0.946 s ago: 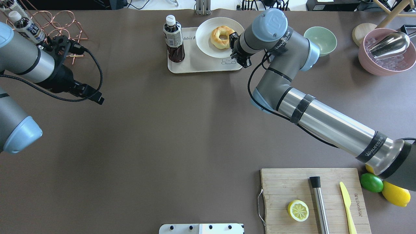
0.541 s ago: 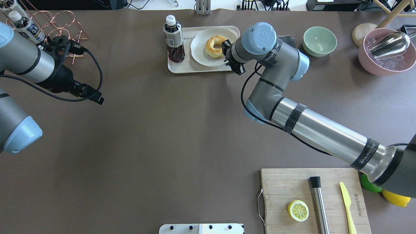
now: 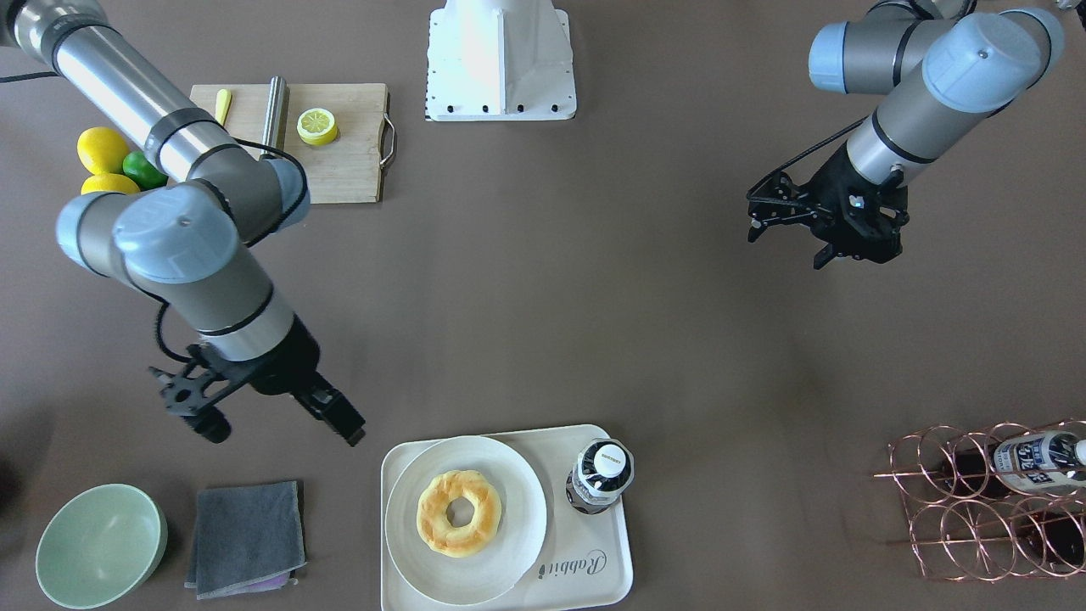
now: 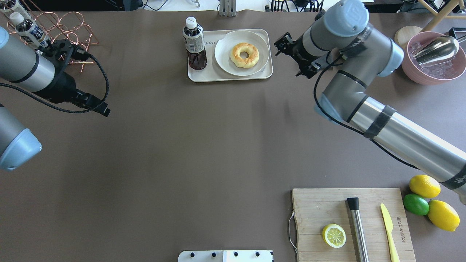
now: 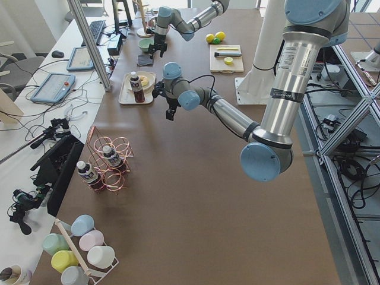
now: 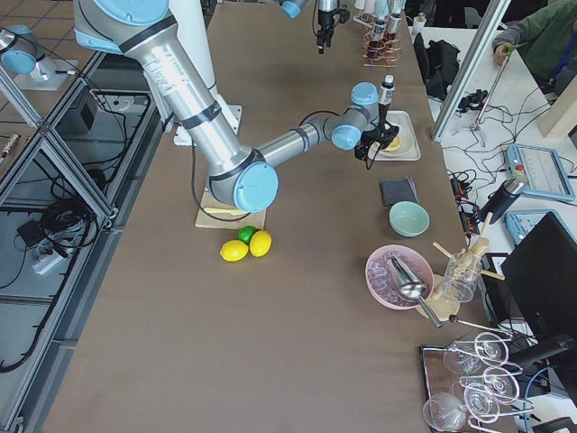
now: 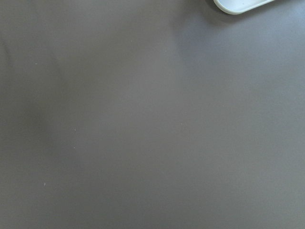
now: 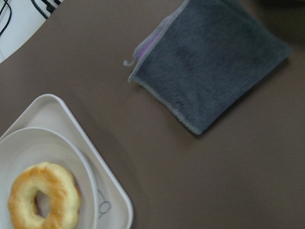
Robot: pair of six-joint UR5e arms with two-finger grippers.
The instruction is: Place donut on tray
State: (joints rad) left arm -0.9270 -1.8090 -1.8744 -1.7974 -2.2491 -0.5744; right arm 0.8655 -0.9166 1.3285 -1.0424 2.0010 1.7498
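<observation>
Resting on a round white plate (image 4: 222,54) atop the cream rectangular plastic tray (image 4: 218,76), the golden ring donut (image 4: 235,56) lies free; the right gripper (image 4: 283,42) hovers nearby, jaws apart.

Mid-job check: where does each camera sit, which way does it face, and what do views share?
Overhead: behind robot, looking forward-down at table; left arm on view's left, right arm right.
Front-facing: across table, facing robot; arms mirrored.
Exterior left: table's left end; left arm near.
Exterior right: table's right end; right arm near.
Left wrist: down on bare table, pale rim; no body.
Right wrist: donut, tray, grey cloth; no body.
Shared: right wrist and front-facing both show donut, tray, cloth.
</observation>
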